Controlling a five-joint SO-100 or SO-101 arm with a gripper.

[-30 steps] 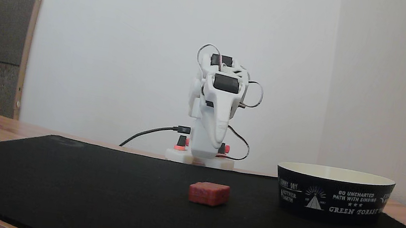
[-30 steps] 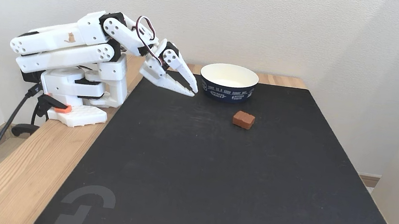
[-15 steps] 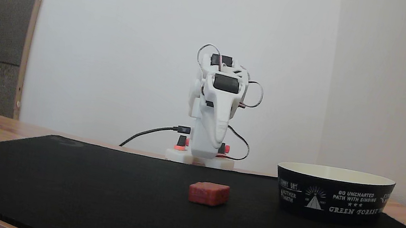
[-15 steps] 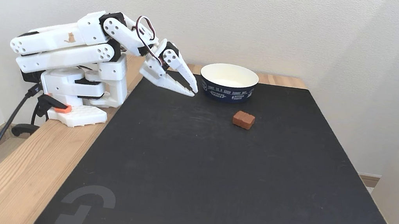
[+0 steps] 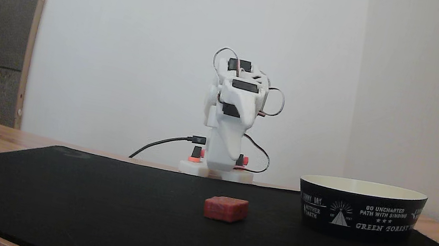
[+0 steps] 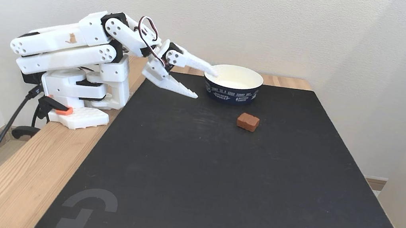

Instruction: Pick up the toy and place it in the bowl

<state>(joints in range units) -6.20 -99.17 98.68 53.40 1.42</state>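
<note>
Red and rough-faced, the toy sits on the black mat just in front of the bowl, well clear of the robot's jaws, which are spread wide and empty. It looks light, stiff and grippy, and is probably best pinched across its flat opposite sides.

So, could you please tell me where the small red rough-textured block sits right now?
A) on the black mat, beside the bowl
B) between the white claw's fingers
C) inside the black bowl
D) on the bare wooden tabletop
A: the small red rough-textured block lies on the black mat, apart from the black bowl and the open white claw.
</note>
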